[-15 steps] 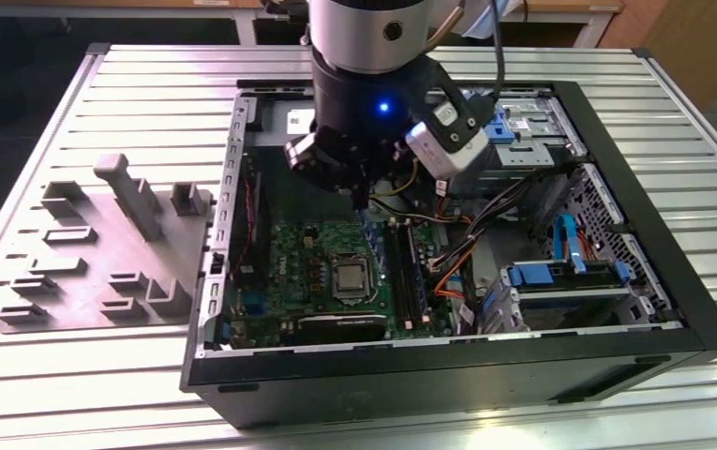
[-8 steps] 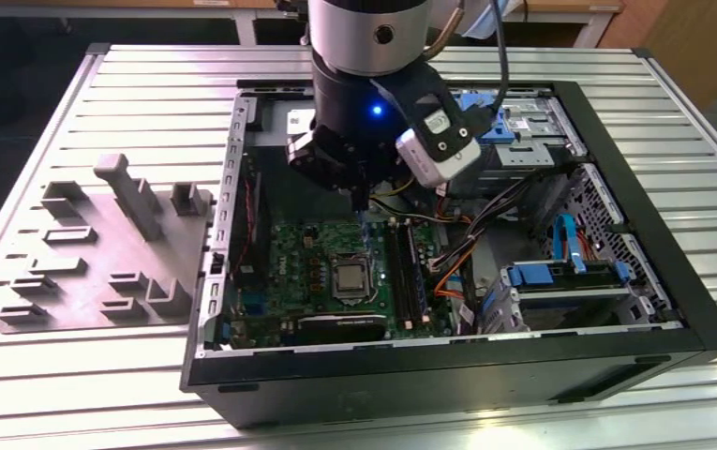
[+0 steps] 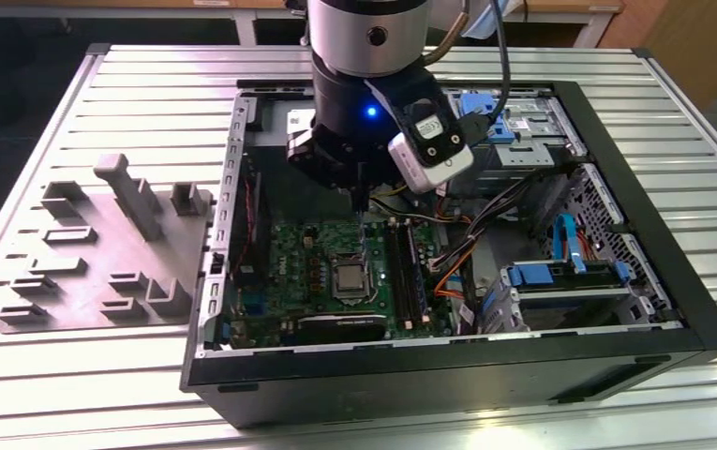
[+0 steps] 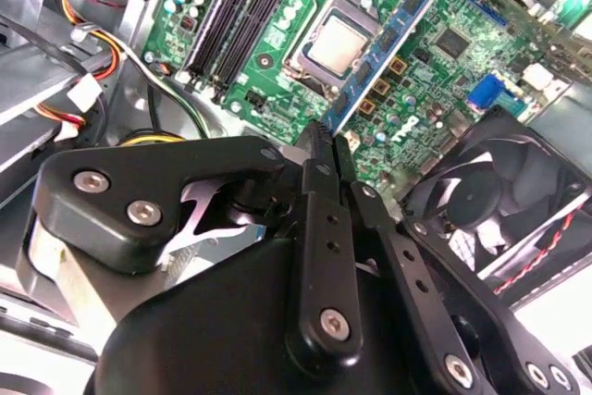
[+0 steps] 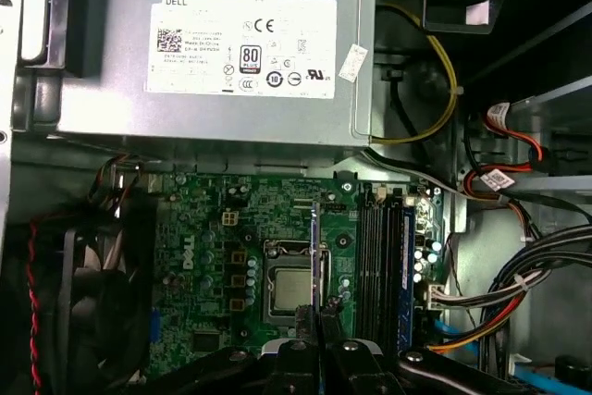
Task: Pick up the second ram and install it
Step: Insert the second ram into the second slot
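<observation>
My gripper is shut on the second ram, a thin blue strip with small black chips. The strip hangs edge-on above the green motherboard, over the side of the processor socket. In the exterior view the gripper sits low inside the open computer case, with the ram running down from it. The long black memory slots lie to one side of the held strip and apart from it. A blue strip stands in the outermost slot.
The grey power supply closes off one end of the case. A black fan sits beside the board. Bundled cables and blue drive brackets fill the exterior view's right. A grey parts fixture lies on the table.
</observation>
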### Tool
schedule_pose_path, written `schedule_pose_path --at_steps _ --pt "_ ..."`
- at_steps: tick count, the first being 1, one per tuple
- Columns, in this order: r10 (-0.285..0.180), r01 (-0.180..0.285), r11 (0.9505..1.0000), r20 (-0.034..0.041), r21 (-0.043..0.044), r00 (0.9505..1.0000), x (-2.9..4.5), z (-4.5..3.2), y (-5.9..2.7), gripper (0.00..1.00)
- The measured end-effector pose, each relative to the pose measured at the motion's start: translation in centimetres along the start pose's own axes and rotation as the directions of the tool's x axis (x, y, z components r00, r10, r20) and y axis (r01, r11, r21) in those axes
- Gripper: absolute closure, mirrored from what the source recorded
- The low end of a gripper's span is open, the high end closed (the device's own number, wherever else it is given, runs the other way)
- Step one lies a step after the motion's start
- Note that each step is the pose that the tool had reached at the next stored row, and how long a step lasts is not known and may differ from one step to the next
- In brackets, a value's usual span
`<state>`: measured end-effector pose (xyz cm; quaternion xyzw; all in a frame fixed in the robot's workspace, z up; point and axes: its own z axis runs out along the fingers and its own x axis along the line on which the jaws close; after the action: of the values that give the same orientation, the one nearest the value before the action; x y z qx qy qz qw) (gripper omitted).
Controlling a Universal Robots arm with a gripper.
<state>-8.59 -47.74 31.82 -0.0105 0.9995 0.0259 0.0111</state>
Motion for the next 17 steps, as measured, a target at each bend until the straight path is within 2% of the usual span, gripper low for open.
schedule_pose_path --at_steps 4,10,17 --pt "0.000 0.000 1.0000 0.0001 -0.0002 1.0000 -0.01 0.01 0.00 0.87" --pt "0.024 -0.024 0.9997 0.0012 0.0004 0.9997 -0.43 0.15 -0.02 0.87" --pt "0.027 -0.027 0.9996 0.0014 0.0005 0.9996 -1.51 0.21 -0.04 0.87"
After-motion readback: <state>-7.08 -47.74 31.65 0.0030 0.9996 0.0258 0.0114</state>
